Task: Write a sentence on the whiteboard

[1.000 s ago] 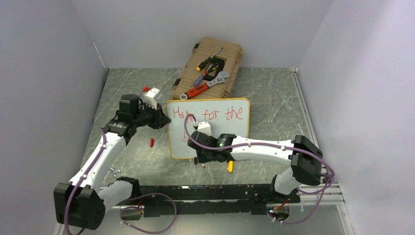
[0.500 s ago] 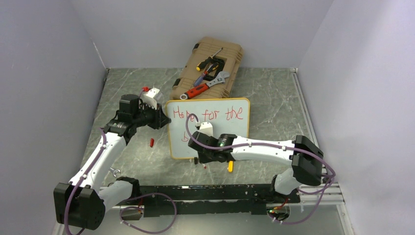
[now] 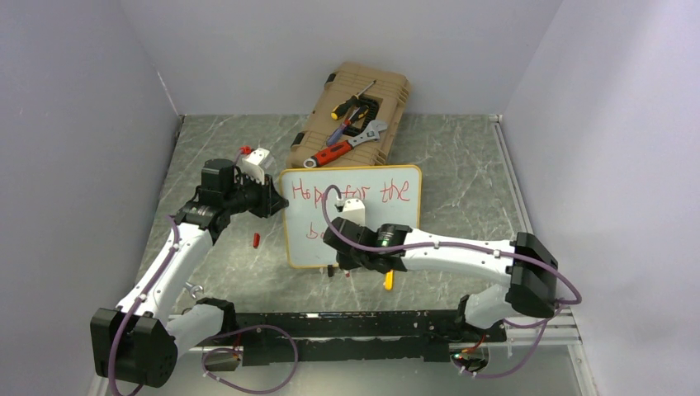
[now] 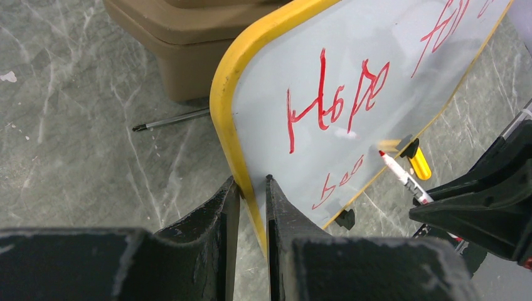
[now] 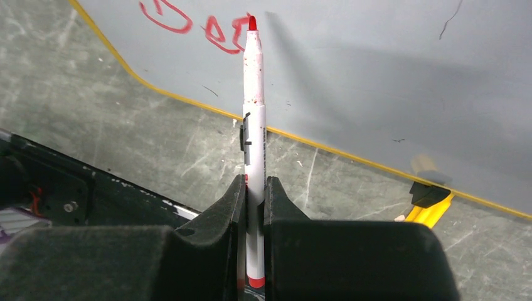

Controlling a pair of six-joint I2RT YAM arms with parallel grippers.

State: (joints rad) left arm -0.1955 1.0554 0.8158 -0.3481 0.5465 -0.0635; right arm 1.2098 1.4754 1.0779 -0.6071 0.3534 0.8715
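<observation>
Left wrist view: the left gripper [image 4: 251, 185] is clamped on the left edge of the whiteboard [image 4: 389, 75], one finger on each face of the yellow frame, a little above the middle of that side.
Whiteboard: stands on its black feet about the middle of the table [image 3: 462, 190], just in front of the tan tool case [image 3: 351, 115] at the far edge.
Sentence [image 4: 322, 94]: red; "Hope for the" on the top line, the first letters of a second line low on the left of the board.
Right gripper [image 5: 253, 182]: pinched on the lower barrel of the red marker [image 5: 253, 94], tip pointing at the board.
Marker tip: beside the last red letter on the second line; I cannot tell whether it touches.
Step in hand: finishing the second line, by my judgement.
Doing it well: light, even pressure, short strokes running rightward, with the left grip bracing the frame so the board neither tips nor slides.
Right arm pose: reaches from the near right corner leftward, low across the board's near edge.
Left arm pose: stretched forward from the near left corner, forearm angled toward the board's left edge.
</observation>
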